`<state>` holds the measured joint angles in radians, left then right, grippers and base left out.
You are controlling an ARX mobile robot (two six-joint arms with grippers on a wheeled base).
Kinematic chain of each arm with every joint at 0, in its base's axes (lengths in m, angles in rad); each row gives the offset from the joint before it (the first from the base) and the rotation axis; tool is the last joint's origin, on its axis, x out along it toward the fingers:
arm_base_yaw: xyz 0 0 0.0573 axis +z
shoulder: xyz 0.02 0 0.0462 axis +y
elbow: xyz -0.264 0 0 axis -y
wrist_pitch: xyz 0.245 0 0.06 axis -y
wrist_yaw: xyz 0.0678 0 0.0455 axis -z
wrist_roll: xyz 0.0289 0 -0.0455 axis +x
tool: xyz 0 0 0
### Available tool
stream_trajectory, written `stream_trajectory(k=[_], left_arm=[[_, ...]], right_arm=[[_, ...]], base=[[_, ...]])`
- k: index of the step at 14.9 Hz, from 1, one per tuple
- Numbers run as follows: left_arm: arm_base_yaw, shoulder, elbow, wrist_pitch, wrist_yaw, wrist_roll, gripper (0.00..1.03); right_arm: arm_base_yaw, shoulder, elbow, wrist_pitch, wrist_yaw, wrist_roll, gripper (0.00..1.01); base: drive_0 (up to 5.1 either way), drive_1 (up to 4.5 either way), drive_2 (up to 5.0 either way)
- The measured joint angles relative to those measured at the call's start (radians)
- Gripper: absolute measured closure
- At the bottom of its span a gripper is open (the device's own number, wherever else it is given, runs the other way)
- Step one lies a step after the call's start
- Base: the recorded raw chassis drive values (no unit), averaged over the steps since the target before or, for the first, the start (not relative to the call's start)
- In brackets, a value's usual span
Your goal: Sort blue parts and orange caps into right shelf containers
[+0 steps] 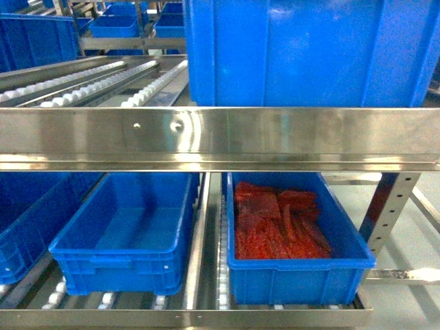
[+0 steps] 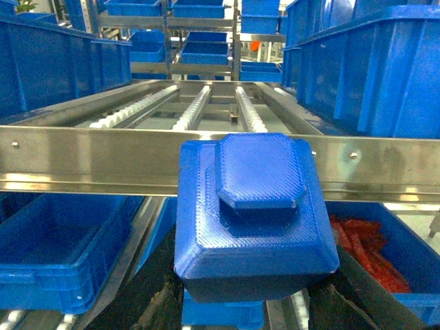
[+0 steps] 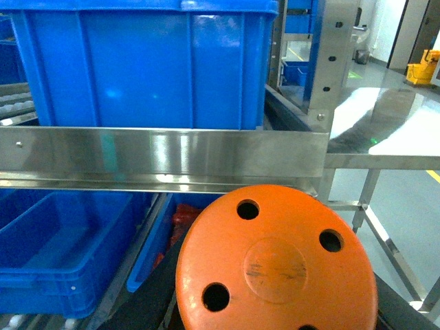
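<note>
Orange cap (image 3: 275, 265) grasped by right tool; blue part (image 2: 253, 216) grasped by left tool; no lettering legible

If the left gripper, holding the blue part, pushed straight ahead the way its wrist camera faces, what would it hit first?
Most likely the steel front rail of the upper shelf: it crosses the view directly behind the blue part in the left gripper. Depth is unclear, so this is a judgement.

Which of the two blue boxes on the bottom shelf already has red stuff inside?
The right-hand crate on the lower shelf: it holds a pile of red-orange pieces. The left-hand crate beside it shows only its bare blue floor.
</note>
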<state>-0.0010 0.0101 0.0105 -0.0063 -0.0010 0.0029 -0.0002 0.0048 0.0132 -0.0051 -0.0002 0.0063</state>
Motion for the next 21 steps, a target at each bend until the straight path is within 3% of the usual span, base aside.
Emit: stream_trajectory(k=[21], left_arm=[[0.0,0.0,0.0,0.0,0.001,0.0,0.62]], right_arm=[[0.0,0.0,0.0,0.001,0.0,0.0,0.57]], base=[[-5.0,2.48,2.5]])
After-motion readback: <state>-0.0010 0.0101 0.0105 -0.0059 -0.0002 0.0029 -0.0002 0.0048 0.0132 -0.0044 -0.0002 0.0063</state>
